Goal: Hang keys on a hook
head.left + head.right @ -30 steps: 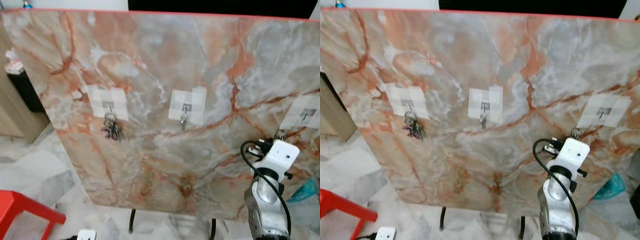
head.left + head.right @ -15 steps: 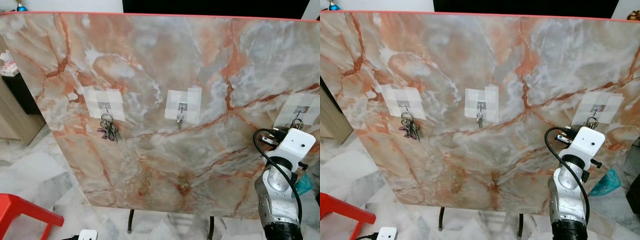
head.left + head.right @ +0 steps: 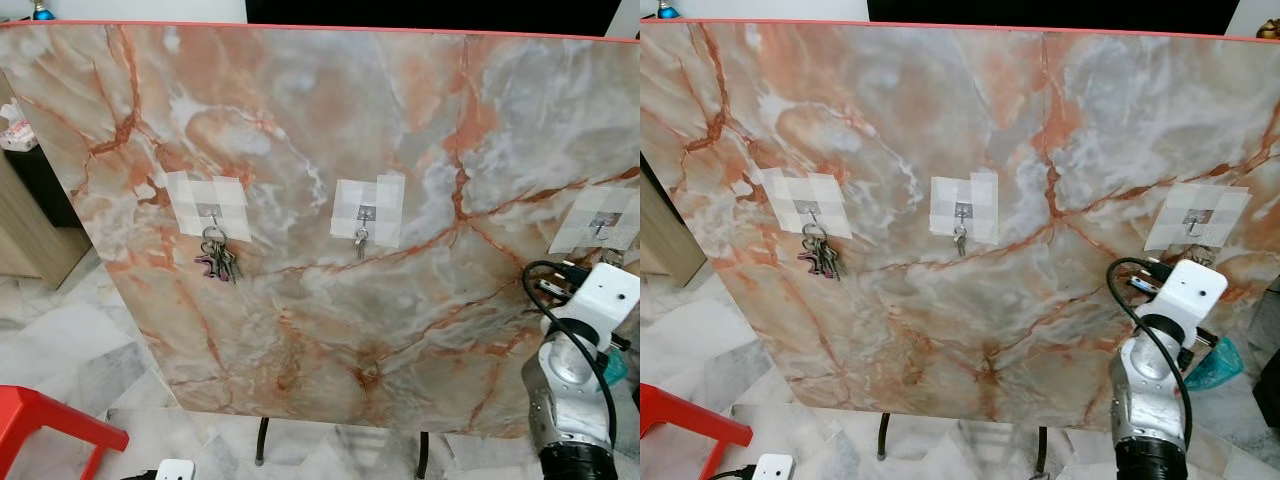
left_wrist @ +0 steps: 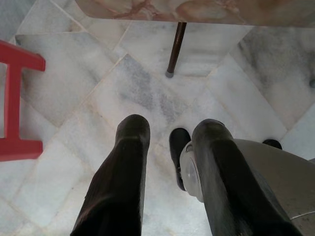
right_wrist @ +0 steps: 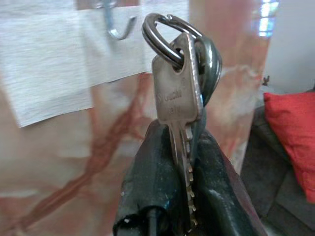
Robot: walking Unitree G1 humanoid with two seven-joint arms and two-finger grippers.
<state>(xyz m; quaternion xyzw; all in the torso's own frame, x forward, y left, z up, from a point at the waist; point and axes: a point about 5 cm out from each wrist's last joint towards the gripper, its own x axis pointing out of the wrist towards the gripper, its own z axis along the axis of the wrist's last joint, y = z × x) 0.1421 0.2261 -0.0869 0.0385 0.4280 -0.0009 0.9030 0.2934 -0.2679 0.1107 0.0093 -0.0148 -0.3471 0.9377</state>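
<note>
Three hooks sit in a row on the tilted marble-patterned board (image 3: 330, 130), each stuck on over a pale tape patch. Up at the board's right end, the right gripper (image 5: 177, 162) has its two black fingers (image 5: 147, 182) clamped on the blade of a silver key, so that the keys (image 5: 179, 83) stand up out of the gripper with the key ring (image 5: 165, 29) topmost. Just beyond the ring, apart from it and a little higher, is the right hook (image 5: 115, 24), a small metal J on its tape patch (image 5: 54, 73); the ring is not on it. From the head views the right arm (image 3: 1160, 370) reaches up beneath that same hook (image 3: 1196, 222), its white wrist housing (image 3: 1190, 295) just below the patch.

Further along the board, well away from the right gripper, the middle hook (image 3: 366, 215) carries a single small key (image 3: 360, 240), and the far hook (image 3: 211, 212) carries a bunch of keys (image 3: 220, 262) hanging against the marble.

Down low, the left gripper (image 4: 170, 147) hangs idle over the grey-white marble floor (image 4: 98, 98), its fingers (image 4: 130, 162) apart with nothing between them. Ahead of it stands one dark leg (image 4: 175, 46) of the board's stand, and off to the side a red stool (image 4: 17, 98).
</note>
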